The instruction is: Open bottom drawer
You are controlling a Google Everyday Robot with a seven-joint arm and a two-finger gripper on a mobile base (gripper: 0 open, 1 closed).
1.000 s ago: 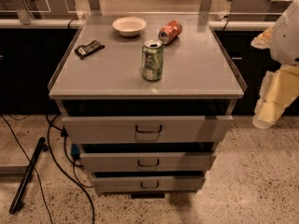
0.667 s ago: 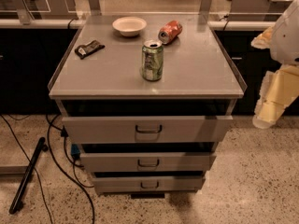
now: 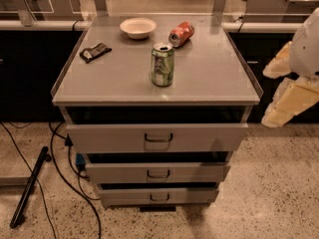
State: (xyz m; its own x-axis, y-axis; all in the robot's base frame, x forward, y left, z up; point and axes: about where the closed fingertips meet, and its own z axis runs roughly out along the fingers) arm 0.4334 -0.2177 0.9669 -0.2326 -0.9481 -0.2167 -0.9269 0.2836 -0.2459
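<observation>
The grey cabinet has three drawer fronts stacked under its top. The bottom drawer [image 3: 124, 196] is the narrowest and lowest one, just above the floor, with a small dark loop handle [image 3: 159, 197] at its centre. A dark gap shows above it. The middle drawer [image 3: 114, 174] and the tall top drawer [image 3: 109, 138] also stand out a little from the cabinet. My gripper [image 3: 288, 91] shows as cream-coloured parts under a white arm shell at the right edge. It is well higher than the cabinet top, well to the right of and above the bottom drawer, touching nothing.
On the cabinet top [image 3: 209, 78] stand a green can [image 3: 162, 64], a white bowl [image 3: 138, 27], a red can on its side [image 3: 181, 34] and a dark packet [image 3: 94, 52]. Black cables [image 3: 65, 168] and a dark bar [image 3: 29, 187] lie on the speckled floor at the left.
</observation>
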